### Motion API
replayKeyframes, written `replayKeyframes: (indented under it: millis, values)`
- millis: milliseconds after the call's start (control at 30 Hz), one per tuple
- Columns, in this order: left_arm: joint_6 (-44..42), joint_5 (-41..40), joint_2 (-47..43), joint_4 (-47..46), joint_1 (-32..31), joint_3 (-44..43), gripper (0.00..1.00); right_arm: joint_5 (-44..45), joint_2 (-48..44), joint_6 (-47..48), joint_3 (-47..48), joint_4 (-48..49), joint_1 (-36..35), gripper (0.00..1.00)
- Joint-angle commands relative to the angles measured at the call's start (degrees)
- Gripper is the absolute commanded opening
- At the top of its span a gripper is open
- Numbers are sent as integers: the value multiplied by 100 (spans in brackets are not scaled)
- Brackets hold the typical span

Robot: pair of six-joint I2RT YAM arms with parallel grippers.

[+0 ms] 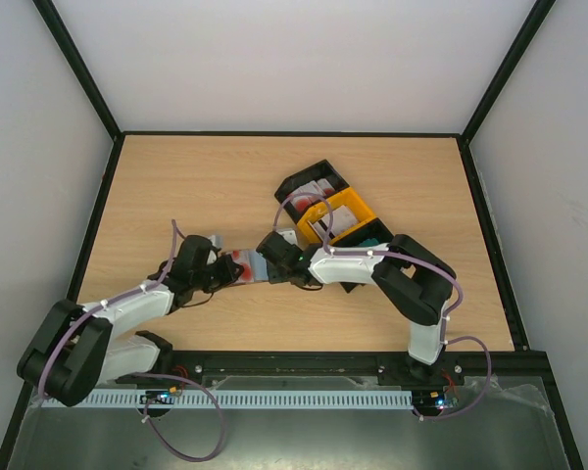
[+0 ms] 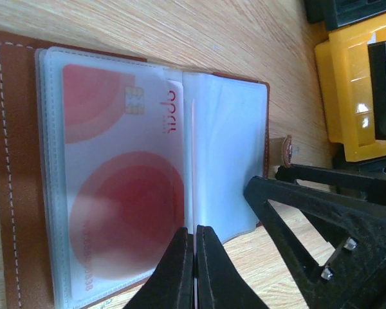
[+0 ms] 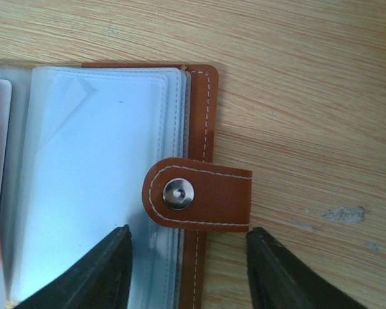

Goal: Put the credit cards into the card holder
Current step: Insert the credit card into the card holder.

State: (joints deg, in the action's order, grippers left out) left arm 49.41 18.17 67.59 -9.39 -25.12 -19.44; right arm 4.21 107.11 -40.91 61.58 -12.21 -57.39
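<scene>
The brown leather card holder (image 1: 243,266) lies open on the table between my two grippers. A red-and-white credit card (image 2: 122,193) sits inside a clear sleeve on its left half. My left gripper (image 2: 195,235) is shut on the edge of another red-and-white credit card, held upright over the holder's middle fold. My right gripper (image 3: 188,244) is open, its fingers on either side of the holder's right edge just below the snap tab (image 3: 206,196). It also shows as black fingers (image 2: 309,212) in the left wrist view. More cards (image 1: 318,191) lie in the bin tray.
The black-and-yellow bin tray (image 1: 343,211) stands just behind the right gripper, at an angle. Its yellow compartment (image 2: 347,96) shows close by in the left wrist view. Black frame rails border the table.
</scene>
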Motion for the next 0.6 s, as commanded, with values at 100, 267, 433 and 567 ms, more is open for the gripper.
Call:
replayKeyframes:
  millis: [100,267,433,567]
  values:
    - [-36,158,247,-485,-19,131,2,50,126,-67,22,-256,8,38]
    - [14,187,409,-771,-19,197,2,27,169,-88,53,-267,4,34]
    - [141,18,313,-759,22,195,2,45,179,-128,62,-291,17,32]
    - [207,-67,203,-755,42,186,2,20,191,-125,48,-274,17,32]
